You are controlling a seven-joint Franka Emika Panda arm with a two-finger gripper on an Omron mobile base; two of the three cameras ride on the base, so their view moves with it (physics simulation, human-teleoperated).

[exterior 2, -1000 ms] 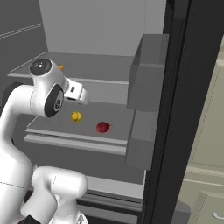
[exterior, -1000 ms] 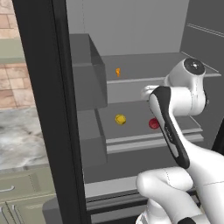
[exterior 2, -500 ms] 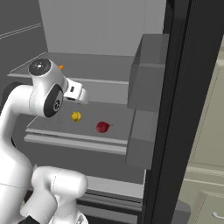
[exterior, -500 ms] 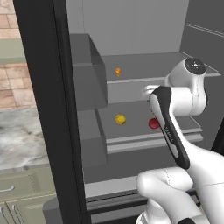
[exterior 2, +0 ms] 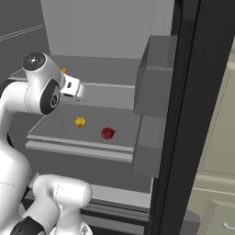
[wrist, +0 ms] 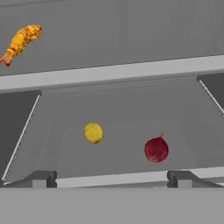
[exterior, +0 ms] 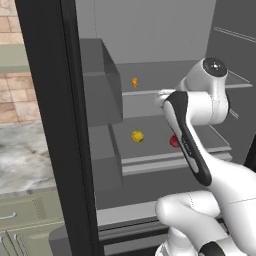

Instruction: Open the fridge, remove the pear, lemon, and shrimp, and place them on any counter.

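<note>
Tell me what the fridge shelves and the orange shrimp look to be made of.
The flat grey fridge shelves look like tinted glass or clear plastic: partly see-through, with faint outlines showing through, though the render leaves it open. The thin orange shrimp on the upper shelf looks breaded or fried: mottled, bumpy golden surface with a redder tail end.

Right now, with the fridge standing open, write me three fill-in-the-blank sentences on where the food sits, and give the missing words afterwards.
1. The lemon and the pear lie on the same shelf, the one ____ the shelf that holds the shrimp.
2. In the hand view, the fruit nearer the shrimp is the ____.
3. The pear and the lemon lie ____, with bare shelf between them.

Missing words: below; lemon; apart
</note>
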